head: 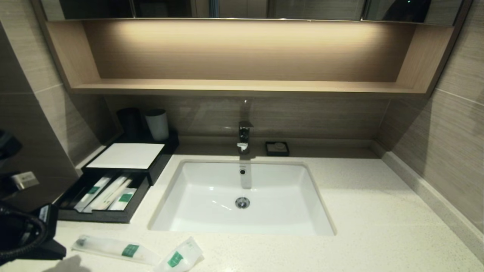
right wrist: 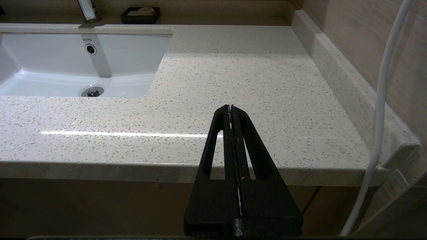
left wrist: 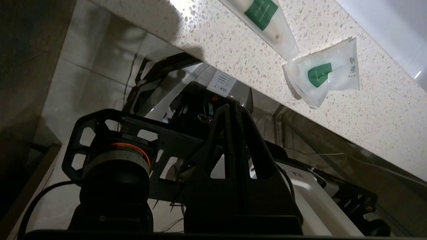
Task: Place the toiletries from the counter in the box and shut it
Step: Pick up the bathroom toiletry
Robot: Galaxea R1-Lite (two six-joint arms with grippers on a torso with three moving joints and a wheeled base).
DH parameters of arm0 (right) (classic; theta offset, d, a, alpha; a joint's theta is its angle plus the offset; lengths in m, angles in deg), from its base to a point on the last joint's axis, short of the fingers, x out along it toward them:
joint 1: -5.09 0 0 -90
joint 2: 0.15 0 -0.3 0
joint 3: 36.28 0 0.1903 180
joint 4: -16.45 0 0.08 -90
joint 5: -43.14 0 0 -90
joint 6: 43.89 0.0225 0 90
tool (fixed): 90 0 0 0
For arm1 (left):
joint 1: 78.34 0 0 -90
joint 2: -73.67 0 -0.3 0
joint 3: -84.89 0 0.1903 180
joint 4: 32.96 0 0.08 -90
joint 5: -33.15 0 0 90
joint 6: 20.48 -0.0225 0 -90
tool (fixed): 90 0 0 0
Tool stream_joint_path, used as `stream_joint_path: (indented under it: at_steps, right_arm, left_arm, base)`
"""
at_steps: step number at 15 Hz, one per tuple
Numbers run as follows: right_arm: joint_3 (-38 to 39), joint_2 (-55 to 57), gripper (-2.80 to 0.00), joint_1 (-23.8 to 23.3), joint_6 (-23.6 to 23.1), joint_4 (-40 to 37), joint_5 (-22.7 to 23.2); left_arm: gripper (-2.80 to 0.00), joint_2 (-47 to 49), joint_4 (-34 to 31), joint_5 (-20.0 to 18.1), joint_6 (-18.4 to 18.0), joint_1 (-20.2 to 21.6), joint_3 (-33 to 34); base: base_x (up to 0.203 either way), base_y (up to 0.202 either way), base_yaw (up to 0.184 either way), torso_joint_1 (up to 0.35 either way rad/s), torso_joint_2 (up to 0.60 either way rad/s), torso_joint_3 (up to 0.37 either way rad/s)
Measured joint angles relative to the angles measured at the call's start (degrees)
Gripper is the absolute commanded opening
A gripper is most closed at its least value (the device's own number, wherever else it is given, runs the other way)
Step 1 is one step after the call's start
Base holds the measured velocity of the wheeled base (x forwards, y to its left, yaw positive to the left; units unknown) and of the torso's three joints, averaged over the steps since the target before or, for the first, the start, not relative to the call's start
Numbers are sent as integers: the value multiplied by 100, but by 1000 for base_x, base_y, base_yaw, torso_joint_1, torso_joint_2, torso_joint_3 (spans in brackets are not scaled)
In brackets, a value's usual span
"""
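Two frosted toiletries lie on the cream speckled counter (head: 378, 211) near its front left edge: a long slim sachet (head: 113, 248) (left wrist: 263, 13) and a short wide sachet (head: 179, 257) (left wrist: 328, 71), both with green labels. The black box (head: 126, 155) with its white top stands at the back left. Its drawer (head: 102, 216) is pulled out, with more sachets (head: 107, 192) inside. My left gripper (left wrist: 230, 108) is shut and empty, above the counter's front edge, left of the long sachet. My right gripper (right wrist: 231, 107) is shut and empty at the counter's front edge, right of the sink.
A white sink (head: 242, 196) with a chrome faucet (head: 245, 136) fills the middle. A small black soap dish (head: 277, 148) sits behind it. A black cup (head: 130, 121) and a white cup (head: 157, 124) stand behind the box. A wooden shelf (head: 242, 86) overhangs the back. Tiled walls close both sides.
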Motion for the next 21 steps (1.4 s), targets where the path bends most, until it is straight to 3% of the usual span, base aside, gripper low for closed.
stream_joint_path:
  at_steps: [3,6,11,21]
  right_arm:
    - [0,0,-280,0,0,0,2]
    - [0,0,-280,0,0,0,2]
    - [0,0,-280,0,0,0,2]
    - [0,0,-280,0,2,0,2]
  left_arm:
    - [-280,61,-518,-42,399,-364,-22]
    - [-280,107,-968,-342,501,-581,-41]
    - [-280,585,-918,-393,903,-681,-105]
    - [-280,2145,-596,-483,2513,-1042,-1106]
  base:
    - [0,0,0,0,0,0]
    - [0,0,0,0,0,0]
    - [0,0,0,0,0,0]
    - [0,0,0,0,0,0]
